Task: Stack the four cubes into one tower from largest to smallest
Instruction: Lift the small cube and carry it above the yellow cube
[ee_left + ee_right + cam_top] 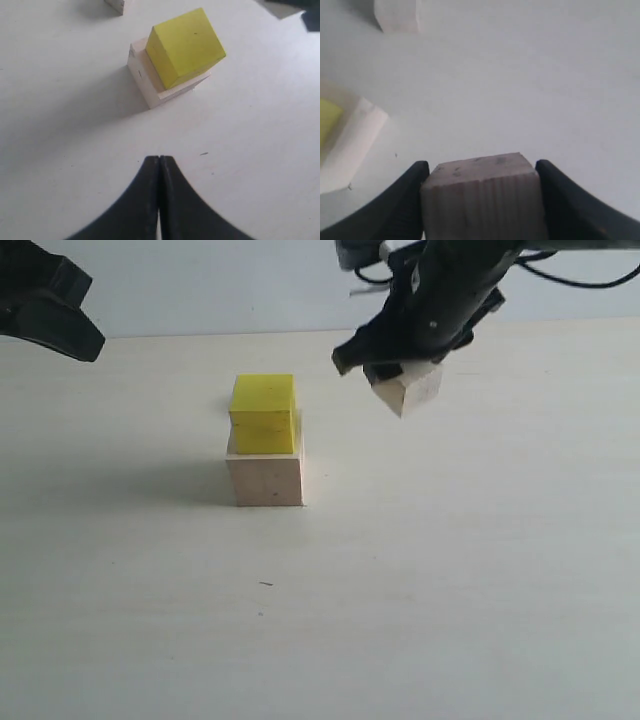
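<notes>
the right gripper [481, 172] clamped a small pale wood cube [410, 390] in the air, beside and above the stack. the yellow cube [263, 412] sat on the largest cube [265, 480]. the left gripper [159, 165] was pressed together, empty. 1 more pale cube [396, 15] lay apart.

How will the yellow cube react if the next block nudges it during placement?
Yellow cube looks rigid with flat faces, so probably slides, not rolls. It sits off-centre on the big wooden cube, so a sideways shove from the held wooden block could push it over an edge.
</notes>
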Motion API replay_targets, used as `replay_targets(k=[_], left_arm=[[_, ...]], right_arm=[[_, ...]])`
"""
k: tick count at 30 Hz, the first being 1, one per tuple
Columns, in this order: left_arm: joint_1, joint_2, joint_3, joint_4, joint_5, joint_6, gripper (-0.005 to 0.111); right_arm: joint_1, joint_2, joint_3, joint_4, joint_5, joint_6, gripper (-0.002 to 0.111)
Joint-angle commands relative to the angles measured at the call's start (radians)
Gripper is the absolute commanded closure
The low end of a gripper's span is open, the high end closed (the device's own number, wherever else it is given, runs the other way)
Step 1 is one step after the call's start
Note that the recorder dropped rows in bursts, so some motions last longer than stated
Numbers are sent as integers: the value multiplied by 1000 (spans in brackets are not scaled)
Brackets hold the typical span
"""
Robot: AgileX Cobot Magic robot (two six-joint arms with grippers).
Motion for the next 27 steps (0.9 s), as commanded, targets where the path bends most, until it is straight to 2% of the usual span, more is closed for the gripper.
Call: replay_targets(k=[1,8,11,14,20,23,27], left_arm=[[1,2,3,14,-1,4,107],[1,2,3,26,-1,4,107],[1,2,5,39,-1,4,107],[1,2,17,39,-7,4,107],[1,2,72,38,-51,4,107],[1,2,86,38,-65,4,107],[1,0,86,26,-67,4,107]], right_arm=[[-52,-95,-3,126,-135,-145,108],[-120,-155,16,586,-148,-642,108],[-143,-177,77,748,-184,-762,108],[-145,-208,166,819,-255,-851,108],[-145,-275,296,841,-347,-892,108],[-145,-289,288,875,-275,-879,108],[-143,-293,201,880,-62,-795,108]])
